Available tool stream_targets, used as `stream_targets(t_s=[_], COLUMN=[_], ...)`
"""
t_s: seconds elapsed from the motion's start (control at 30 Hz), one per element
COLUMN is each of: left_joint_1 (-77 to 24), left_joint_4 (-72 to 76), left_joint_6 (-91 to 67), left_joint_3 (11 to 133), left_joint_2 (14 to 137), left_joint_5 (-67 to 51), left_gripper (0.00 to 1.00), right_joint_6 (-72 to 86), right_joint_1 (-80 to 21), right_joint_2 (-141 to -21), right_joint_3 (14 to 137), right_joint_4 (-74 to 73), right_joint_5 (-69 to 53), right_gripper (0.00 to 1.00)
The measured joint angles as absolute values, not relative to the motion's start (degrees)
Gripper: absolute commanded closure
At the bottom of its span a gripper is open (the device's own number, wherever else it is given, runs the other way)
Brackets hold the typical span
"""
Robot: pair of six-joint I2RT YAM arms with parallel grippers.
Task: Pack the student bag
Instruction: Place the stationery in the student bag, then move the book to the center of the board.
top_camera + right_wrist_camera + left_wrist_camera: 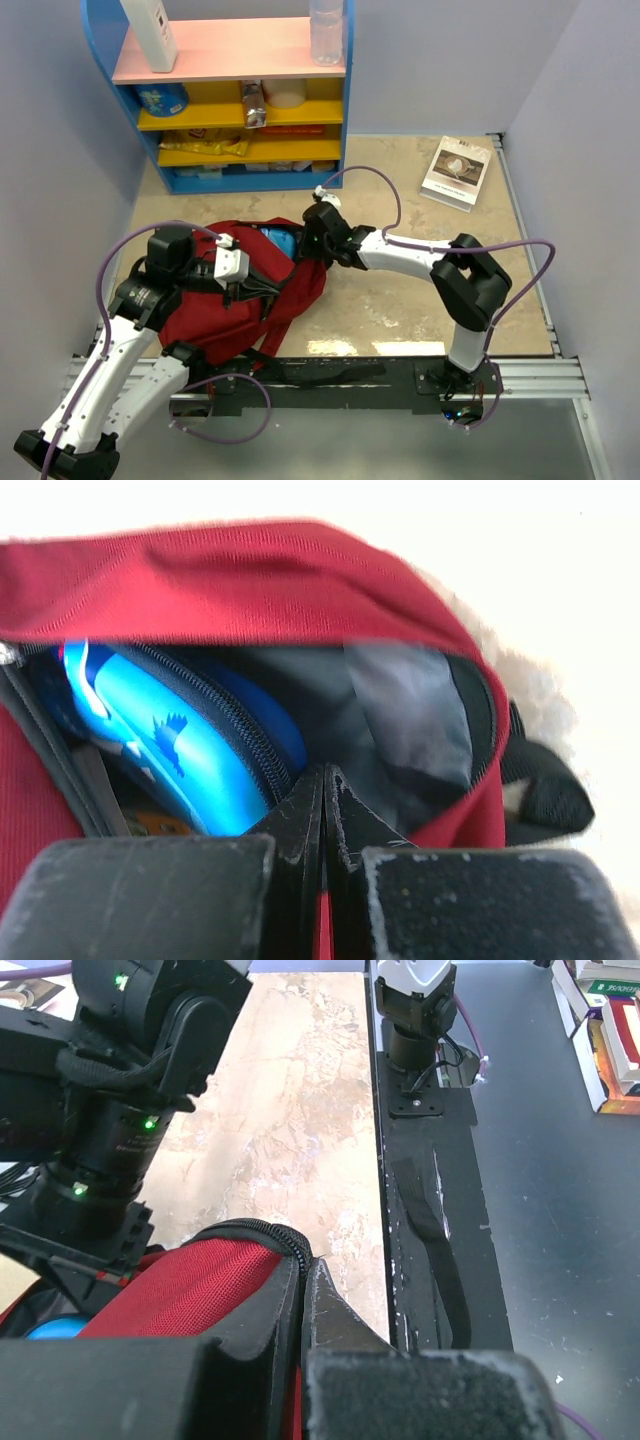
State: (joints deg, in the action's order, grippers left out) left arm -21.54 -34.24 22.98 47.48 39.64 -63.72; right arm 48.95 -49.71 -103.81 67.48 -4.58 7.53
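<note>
The student bag (225, 315), a large dark red backpack, lies on the table between the two arms with its top open. My left gripper (252, 290) is shut on the bag's black zipper edge (290, 1250), with red fabric (190, 1295) pinched between the jaws (303, 1265). At the far side of the opening my right gripper (306, 245) is shut on the bag's rim; a sliver of red shows between its jaws (325, 775). Inside the open bag (230, 580) lies a blue pencil case (170, 750), which also shows from above (283, 240). Grey lining fills the rest of the inside.
A blue shelf unit (240, 100) with bottles and packets stands at the back left. A white book (457, 170) lies at the back right of the table. The black mounting rail (350, 372) runs along the near edge, and a bag strap (430, 1250) lies across it.
</note>
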Motion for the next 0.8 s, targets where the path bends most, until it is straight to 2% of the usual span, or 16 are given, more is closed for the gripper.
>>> stream_targets(t_s=[0.17, 0.23, 0.33, 0.37, 0.43, 0.47, 0.53, 0.57, 0.7, 0.8], left_joint_1=[-21.50, -21.50, -21.50, -21.50, -21.50, -21.50, -21.50, -21.50, -21.50, -21.50], left_joint_4=[-34.74, -34.96, -35.07, -35.22, -35.51, -35.62, -35.75, -35.75, -35.68, -35.62], left_joint_6=[23.22, 23.27, 23.33, 23.38, 23.62, 23.77, 24.12, 24.23, 24.23, 24.18], left_joint_3=[47.48, 47.48, 47.48, 47.48, 47.48, 47.48, 47.51, 47.51, 47.51, 47.51], left_joint_2=[39.31, 39.31, 39.31, 39.31, 39.31, 39.31, 39.31, 39.31, 39.31, 39.38], left_joint_5=[-64.34, -64.55, -64.73, -64.84, -64.97, -64.99, -65.12, -65.25, -65.82, -65.91], left_gripper=[1.00, 1.00, 1.00, 1.00, 1.00, 1.00, 1.00, 1.00, 1.00, 1.00], right_joint_6=[49.25, 49.08, 48.25, 47.42, 46.37, 45.71, 45.01, 44.64, 45.36, 49.30], right_joint_1=[-49.69, -49.65, -48.95, -48.40, -46.70, -44.95, -40.71, -37.87, -24.38, -12.08], right_joint_2=[-106.28, -107.33, -107.94, -107.94, -107.33, -106.17, -102.72, -100.40, -92.95, -91.79], right_joint_3=[69.67, 70.26, 70.52, 70.50, 70.24, 69.36, 67.44, 66.63, 65.98, 65.91], right_joint_4=[-2.17, -1.69, -1.78, -1.85, -1.48, -1.19, -1.32, -1.67, -0.54, 3.09], right_joint_5=[9.52, 9.78, 10.11, 9.96, 8.95, 7.90, 6.44, 6.17, 2.70, -1.91], right_gripper=[0.98, 0.93, 0.78, 0.64, 0.49, 0.35, 0.19, 0.01, 0.01, 0.01])
